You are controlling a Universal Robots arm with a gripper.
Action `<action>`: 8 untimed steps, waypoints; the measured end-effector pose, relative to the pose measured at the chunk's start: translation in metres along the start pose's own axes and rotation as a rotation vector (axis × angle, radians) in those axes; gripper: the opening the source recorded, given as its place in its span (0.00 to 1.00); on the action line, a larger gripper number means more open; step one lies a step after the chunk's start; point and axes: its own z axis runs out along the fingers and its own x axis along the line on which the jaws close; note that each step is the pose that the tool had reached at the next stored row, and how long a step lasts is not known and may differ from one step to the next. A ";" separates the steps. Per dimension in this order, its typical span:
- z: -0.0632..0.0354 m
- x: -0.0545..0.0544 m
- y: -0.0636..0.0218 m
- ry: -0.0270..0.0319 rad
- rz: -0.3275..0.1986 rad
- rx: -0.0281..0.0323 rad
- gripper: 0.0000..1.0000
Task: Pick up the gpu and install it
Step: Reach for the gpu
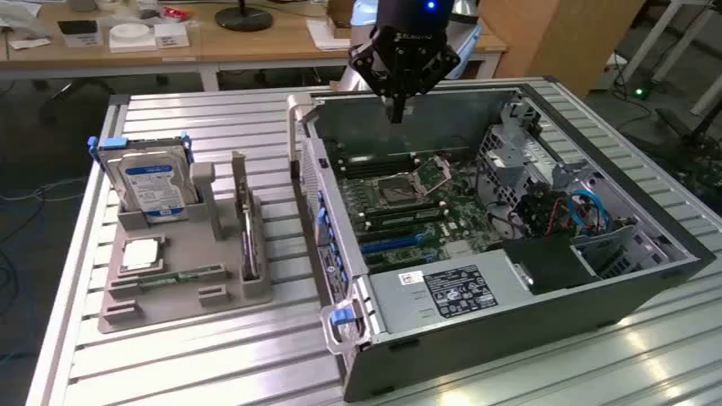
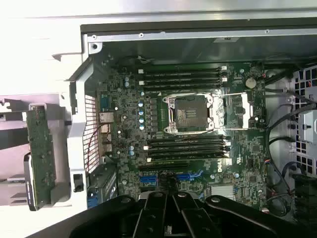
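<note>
Gpu on edge in holder, long axis along case side.

A silver table made of long metal strips is seen in the middle, and bright light is thrown back from it at the exterior view's right. Behind it a wooden desk is set, with a round black base and white papers laid on it. A tall wooden board is stood beside the desk. The floor is dark, and thin cables are left on it.
</note>
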 end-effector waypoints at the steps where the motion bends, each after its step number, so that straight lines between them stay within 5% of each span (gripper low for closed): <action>1: 0.0000 0.000 0.0000 0.0000 0.000 0.0000 0.11; 8: -0.0001 0.002 -0.0001 0.0000 0.000 0.0001 0.11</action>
